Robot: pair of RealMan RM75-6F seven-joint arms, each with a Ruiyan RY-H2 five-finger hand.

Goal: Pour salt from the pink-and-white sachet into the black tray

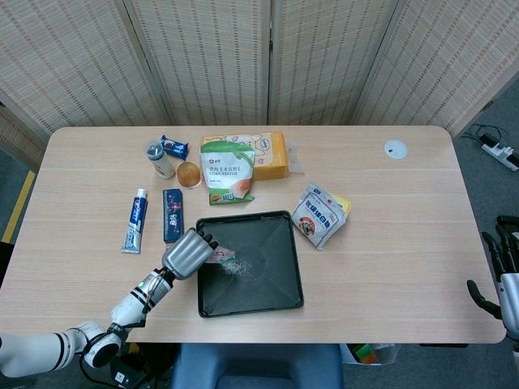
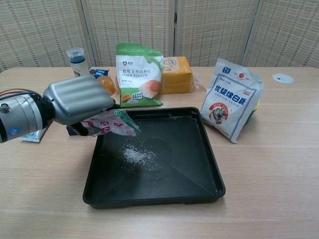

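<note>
The left robot hand grips the pink-and-white sachet, its fingers curled around the packet's rear end. The sachet is tilted with its torn end pointing down and inward, hanging over the left part of the black tray, above the tray floor and not touching it. In the head view the same robot hand sits at the tray's left rim with the sachet poking out over the tray.

A loose scatter of white salt lies on the tray floor, just left of the tray's centre and directly below the sachet's lower end; from above it shows as a pale patch.

The tray rests flat on the desk. Behind the tray stands a green-and-white corn starch bag, with an orange-yellow package just to its right. To the right of the tray a white-and-blue sugar bag leans close to the tray's far right corner. To the left of the tray, in the head view, lie a toothpaste tube and a dark blue packet, side by side.

The right robot hand is far to the right of the tray, off the desk's edge, with its fingers spread and holding nothing.
</note>
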